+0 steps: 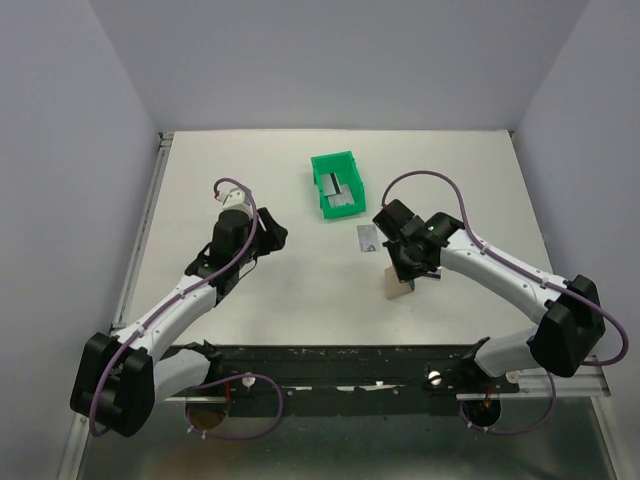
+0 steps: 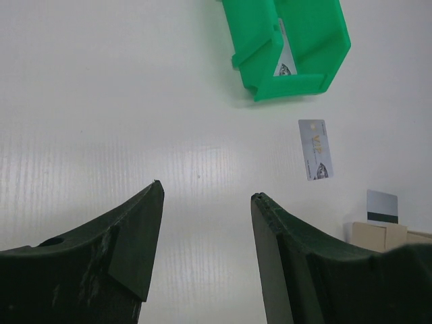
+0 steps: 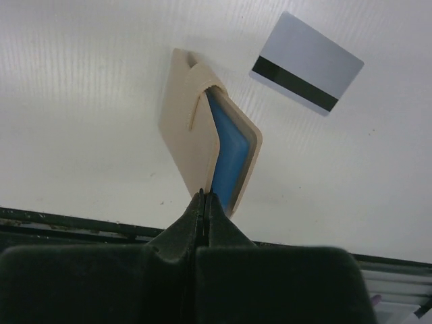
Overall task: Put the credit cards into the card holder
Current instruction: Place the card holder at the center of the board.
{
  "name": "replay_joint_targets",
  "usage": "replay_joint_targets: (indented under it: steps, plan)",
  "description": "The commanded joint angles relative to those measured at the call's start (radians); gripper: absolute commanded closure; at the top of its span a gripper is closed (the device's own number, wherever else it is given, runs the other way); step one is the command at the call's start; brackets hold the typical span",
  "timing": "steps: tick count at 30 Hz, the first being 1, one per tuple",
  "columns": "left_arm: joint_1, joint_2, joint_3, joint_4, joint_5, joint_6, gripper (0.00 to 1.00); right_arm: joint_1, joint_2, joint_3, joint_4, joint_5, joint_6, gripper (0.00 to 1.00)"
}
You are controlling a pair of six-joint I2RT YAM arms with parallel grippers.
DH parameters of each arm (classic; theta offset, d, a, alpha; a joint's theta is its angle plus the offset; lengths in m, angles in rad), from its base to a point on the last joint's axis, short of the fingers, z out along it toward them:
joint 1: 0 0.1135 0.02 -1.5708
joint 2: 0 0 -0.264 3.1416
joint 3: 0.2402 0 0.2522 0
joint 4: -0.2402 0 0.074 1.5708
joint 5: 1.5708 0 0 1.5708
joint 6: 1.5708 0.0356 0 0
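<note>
1. Grippers from above: my left gripper [image 1: 268,235] hangs spread over the bare white table [image 1: 300,300], holding nothing. My right gripper [image 1: 400,272] is pressed together on the card holder [image 1: 398,287], a small tan piece standing right at its tips. A printed card [image 1: 367,239] lies flat just beside that gripper, on the side toward my left one. Beyond it sits the green bin [image 1: 320,160], a moulded plastic box with grey cards [image 1: 340,192] inside.
2. Left wrist: the jaws of my left gripper [image 2: 206,190] stand wide apart, dark and scuffed, with only matte table between them. The printed card [image 2: 315,149], thin and silver-grey, lies ahead and to the right. The glossy green bin [image 2: 317,40] is farther ahead, with grey cards [image 2: 286,61] showing inside. Past my right finger, the card holder [image 2: 378,236] shows a beige edge, with a striped card [image 2: 381,206] just behind it.
3. Right wrist: the fingers of my right gripper [image 3: 202,196] meet with no gap, pinching the near corner of the card holder [image 3: 192,128]. It rises away from them half open, soft tan outside, pale blue inside, with rounded corners. The striped card [image 3: 307,62], grey with one dark band, lies ahead and to the right, apart from the holder.
</note>
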Motion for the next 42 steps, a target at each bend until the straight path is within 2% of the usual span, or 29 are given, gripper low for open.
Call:
replay_joint_targets:
  steps: [1, 4, 23, 25, 29, 32, 35, 42]
  plan:
    - [-0.007, -0.033, 0.002, -0.032, -0.019, 0.023, 0.33, 0.036, -0.02, 0.085, -0.184, 0.093, 0.029, 1.0]
    - [-0.007, -0.043, -0.006, -0.034, -0.025, 0.024, 0.33, 0.058, 0.0, 0.119, -0.228, 0.123, 0.039, 1.0]
    - [-0.007, -0.07, -0.06, -0.044, -0.022, 0.015, 0.33, 0.216, 0.227, 0.235, -0.201, 0.074, 0.083, 0.99]
    - [-0.008, -0.073, -0.064, -0.046, -0.022, 0.014, 0.33, 0.226, 0.237, 0.24, -0.192, 0.059, 0.089, 0.92]
    - [-0.007, -0.079, -0.072, -0.049, -0.022, 0.014, 0.33, 0.246, 0.252, 0.249, -0.169, 0.024, 0.094, 0.66]
    - [-0.007, -0.083, -0.075, -0.054, -0.025, 0.014, 0.33, 0.265, 0.263, 0.263, -0.144, -0.008, 0.095, 0.55]
    - [-0.007, -0.085, -0.08, -0.055, -0.026, 0.014, 0.33, 0.289, 0.27, 0.287, -0.121, -0.034, 0.094, 0.5]
    - [-0.005, -0.085, -0.078, -0.06, -0.031, 0.014, 0.33, 0.323, 0.266, 0.314, -0.032, -0.202, 0.106, 0.48]
